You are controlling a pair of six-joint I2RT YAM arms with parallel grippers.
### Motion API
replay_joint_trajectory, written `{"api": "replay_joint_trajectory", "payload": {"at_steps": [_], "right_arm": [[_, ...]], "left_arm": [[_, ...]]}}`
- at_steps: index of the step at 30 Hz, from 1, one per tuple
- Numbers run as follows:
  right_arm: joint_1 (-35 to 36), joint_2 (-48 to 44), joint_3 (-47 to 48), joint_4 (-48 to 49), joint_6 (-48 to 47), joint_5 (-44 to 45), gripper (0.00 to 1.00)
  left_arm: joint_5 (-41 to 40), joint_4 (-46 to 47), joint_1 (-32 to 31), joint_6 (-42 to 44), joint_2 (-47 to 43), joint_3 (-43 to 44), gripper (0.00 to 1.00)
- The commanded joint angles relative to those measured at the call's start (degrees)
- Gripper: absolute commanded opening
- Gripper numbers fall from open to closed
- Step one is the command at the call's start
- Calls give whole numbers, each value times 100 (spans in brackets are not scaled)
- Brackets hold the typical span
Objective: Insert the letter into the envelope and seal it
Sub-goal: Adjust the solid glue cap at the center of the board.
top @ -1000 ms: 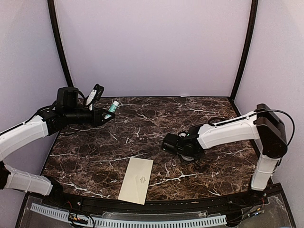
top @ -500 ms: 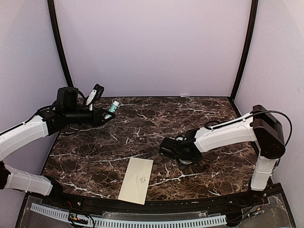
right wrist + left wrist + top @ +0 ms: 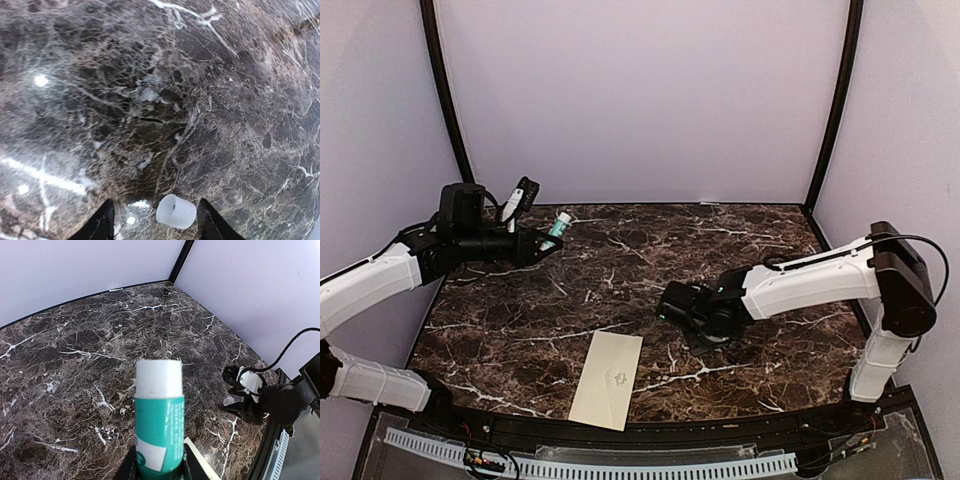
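The cream envelope lies flat near the table's front edge with a small emblem on its face; one corner shows in the left wrist view. The letter is out of view. My left gripper hovers at the back left, shut on a teal glue stick with a white top. My right gripper is low over the table right of the envelope. In its wrist view it stands open, and a small white cap lies on its side on the marble between the fingers, touching neither.
The dark marble table has plain lilac walls behind and at both sides. Black frame posts rise at the back corners. A black cable loops over the right arm.
My right gripper has opened from shut and the white cap now lies free on the table between its fingers. The right arm shifted slightly. The left arm and glue stick have not moved.
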Motion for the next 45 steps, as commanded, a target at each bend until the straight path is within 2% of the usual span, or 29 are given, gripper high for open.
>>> {"api": "replay_joint_trajectory", "payload": {"at_steps": [1, 4, 15, 21, 31, 45], "right_arm": [[47, -802, -290, 520, -98, -513, 58], [-60, -1262, -822, 1063, -253, -1013, 66], [-1040, -2377, -2505, 2665, -385, -2565, 63], [-1215, -2402, -2745, 2864, -44, -2571, 56], [-1213, -2037, -2439, 2427, 246, -2057, 39], [-1213, -1724, -2303, 2515, 200, -2035, 37]], "left_arm": [[64, 40, 14, 44, -98, -56, 0], [82, 44, 12, 45, -75, -63, 0], [70, 40, 10, 65, -31, -65, 0], [75, 31, 10, 67, -15, -64, 0], [100, 31, 10, 73, -36, -56, 0], [121, 33, 10, 72, -80, -56, 0]]}}
